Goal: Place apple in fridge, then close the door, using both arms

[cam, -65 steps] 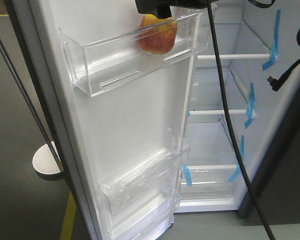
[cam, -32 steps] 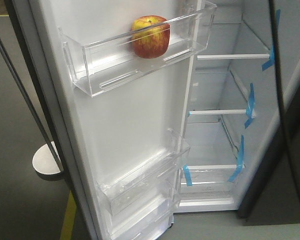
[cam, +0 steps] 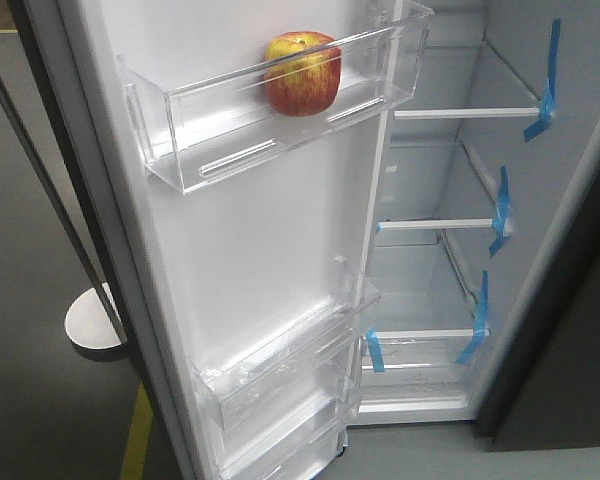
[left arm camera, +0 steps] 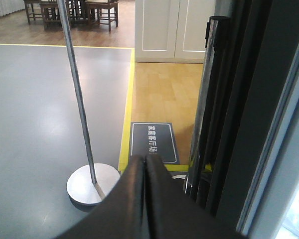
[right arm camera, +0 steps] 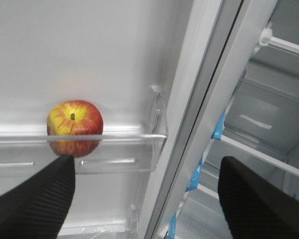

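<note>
Leaving the apple (cam: pixel 301 73) resting free in the top clear bin (cam: pixel 210 140) of the open door (cam: pixel 260 250), right fingers (right arm camera: pixel 37 199) spread wide and empty, backing clear of the front view. Keeping left fingers (left arm camera: pixel 137 199) pressed together on nothing; closing the door probably coming next.

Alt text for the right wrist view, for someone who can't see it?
A red and yellow apple sits in a clear door bin, framed by the open right gripper below. At right, fridge shelves carry blue tape.
</note>
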Controlling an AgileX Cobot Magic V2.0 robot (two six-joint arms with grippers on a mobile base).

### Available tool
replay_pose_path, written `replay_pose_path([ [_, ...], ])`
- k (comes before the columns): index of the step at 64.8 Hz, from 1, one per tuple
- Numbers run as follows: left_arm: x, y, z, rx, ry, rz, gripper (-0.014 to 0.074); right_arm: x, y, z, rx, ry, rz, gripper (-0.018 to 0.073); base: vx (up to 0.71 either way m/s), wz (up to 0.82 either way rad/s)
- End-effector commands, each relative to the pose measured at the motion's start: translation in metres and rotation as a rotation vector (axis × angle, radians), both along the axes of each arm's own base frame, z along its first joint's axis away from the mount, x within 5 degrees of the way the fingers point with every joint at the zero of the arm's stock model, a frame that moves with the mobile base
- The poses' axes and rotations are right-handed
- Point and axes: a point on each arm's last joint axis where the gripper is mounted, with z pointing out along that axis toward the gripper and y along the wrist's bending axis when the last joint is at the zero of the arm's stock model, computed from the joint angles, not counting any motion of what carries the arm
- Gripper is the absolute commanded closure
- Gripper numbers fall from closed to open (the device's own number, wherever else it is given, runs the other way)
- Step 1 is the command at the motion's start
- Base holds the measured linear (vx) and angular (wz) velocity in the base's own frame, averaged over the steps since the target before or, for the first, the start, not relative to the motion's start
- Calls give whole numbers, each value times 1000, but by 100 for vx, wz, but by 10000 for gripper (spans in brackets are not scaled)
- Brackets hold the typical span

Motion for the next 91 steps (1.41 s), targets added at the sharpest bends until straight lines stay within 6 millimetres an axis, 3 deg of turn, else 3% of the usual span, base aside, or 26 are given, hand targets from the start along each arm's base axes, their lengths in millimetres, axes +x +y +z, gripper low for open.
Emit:
replay_pose_path([
  [1, 1, -2, 1, -7, -69, -23, 602, -28, -7, 6, 28, -91, -27, -1, 0, 0],
  [14, 1, -2, 1, -7, -69, -23, 602, -66, -22, -40, 16, -109, -127, -1, 0, 0],
  [29, 1, -2, 1, -7, -69, -23, 602, -102, -40, -123, 25, -23, -283, -1, 0, 0],
  [36, 1, -2, 1, -7, -69, -23, 602, -120, -43, -143, 56, -50, -300, -1, 0, 0],
  [51, 1, -2, 1, -7, -69, -23, 602, -143, -48, -156, 80, -95, -314, -1, 0, 0],
  [65, 1, -2, 1, -7, -69, -23, 602, -151, -48, -177, 69, 22, -319, -1, 0, 0],
  [91, 1, -2, 1, -7, -69, -23, 602, -162, -50, -178, 70, 7, -317, -1, 0, 0],
])
